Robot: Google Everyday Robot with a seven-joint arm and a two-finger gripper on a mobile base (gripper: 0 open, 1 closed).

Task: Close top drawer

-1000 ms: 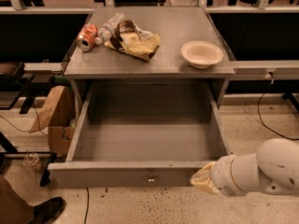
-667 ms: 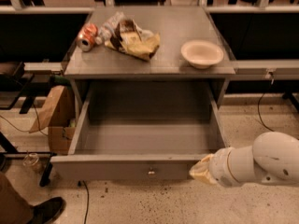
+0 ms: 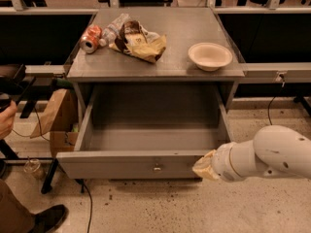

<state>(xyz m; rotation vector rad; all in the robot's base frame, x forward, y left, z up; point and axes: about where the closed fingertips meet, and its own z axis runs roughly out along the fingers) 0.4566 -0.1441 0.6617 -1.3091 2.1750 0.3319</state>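
With the gripper (image 3: 206, 165) at the top drawer (image 3: 121, 165) front's right end, closed, we should push squarely inward.

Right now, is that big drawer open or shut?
Open: the top drawer is pulled far out, its bare inside showing. The gripper sits at the front panel's right end.

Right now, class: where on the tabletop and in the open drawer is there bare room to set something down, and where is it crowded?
Bare: the tabletop strip between the chip bag and the bowl, and the top drawer floor. Crowded: the back left, with can and bottle. The pincer sits at the drawer front's right end.
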